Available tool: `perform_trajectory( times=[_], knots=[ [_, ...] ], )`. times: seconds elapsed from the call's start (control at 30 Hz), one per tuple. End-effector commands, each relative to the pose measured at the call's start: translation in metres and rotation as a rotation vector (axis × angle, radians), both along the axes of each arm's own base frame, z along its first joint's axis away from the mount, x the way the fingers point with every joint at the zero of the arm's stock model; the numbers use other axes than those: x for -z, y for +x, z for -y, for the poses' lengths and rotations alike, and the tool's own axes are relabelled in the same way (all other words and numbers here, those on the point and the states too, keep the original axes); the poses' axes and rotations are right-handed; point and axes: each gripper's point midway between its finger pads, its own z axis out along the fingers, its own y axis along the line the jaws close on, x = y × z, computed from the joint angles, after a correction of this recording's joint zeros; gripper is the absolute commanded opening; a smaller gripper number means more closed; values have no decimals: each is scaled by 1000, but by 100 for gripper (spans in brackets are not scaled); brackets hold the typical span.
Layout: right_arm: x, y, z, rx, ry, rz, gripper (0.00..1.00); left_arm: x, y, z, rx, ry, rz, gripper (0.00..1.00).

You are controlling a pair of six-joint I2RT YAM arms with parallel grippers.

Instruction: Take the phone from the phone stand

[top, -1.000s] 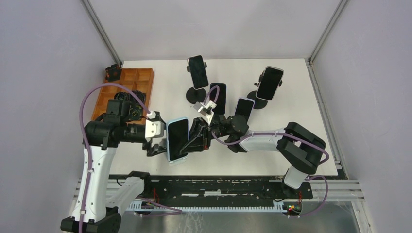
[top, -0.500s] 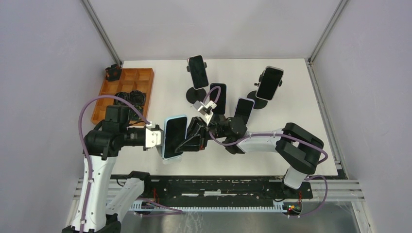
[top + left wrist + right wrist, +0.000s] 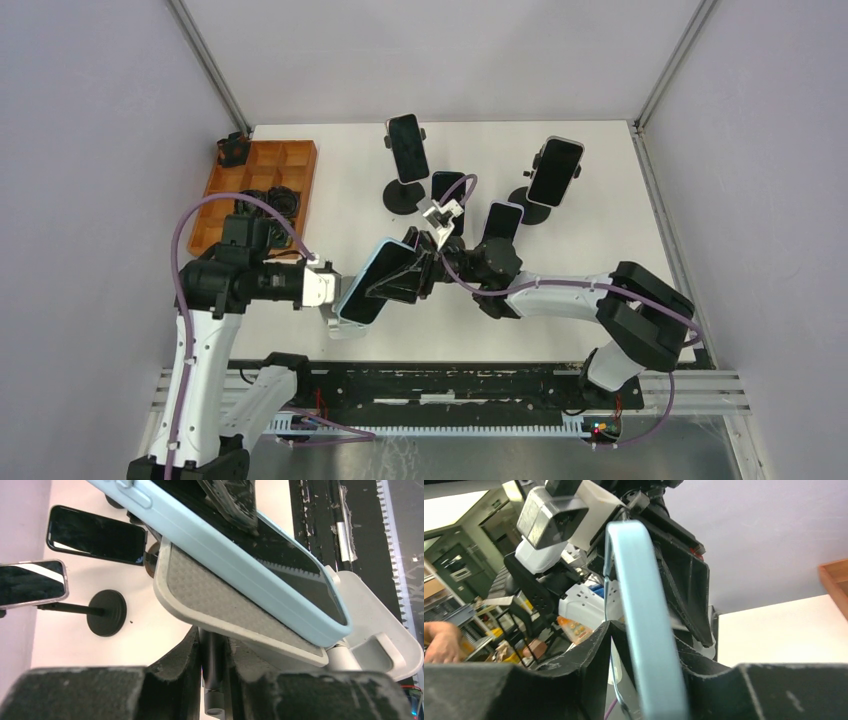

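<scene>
A white table walled in pale grey panels carries a wooden tray far to the left of the phone stand, with other phones on black stands beyond it. The phone, dark-screened in a pale blue case, lies tilted against the stand's white textured plate. The right gripper is closing its jaws around the phone's edge, and the left gripper has its jaws clamped on the stand's stem.

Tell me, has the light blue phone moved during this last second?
Yes. The light blue phone has tilted, its top end swinging right, away from the wooden tray.
</scene>
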Motion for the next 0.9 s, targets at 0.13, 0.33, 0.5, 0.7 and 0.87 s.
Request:
perform_trajectory(
  times=[0.13,0.33,0.5,0.7,0.87],
  knots=[
    [-25,28,10,166,54,7,21,-12,-6,6,66,-29,28,2],
    [-37,28,34,194,84,17,19,0,2,3,50,-2,4,2],
    [-39,35,60,241,77,21,15,4,12,2,28,9,9,2],
    [-29,32,81,247,9,38,15,9,25,-4,-7,50,39,2],
    [21,41,75,274,-221,-2,1,1,35,-6,-40,55,85,2]
  ],
)
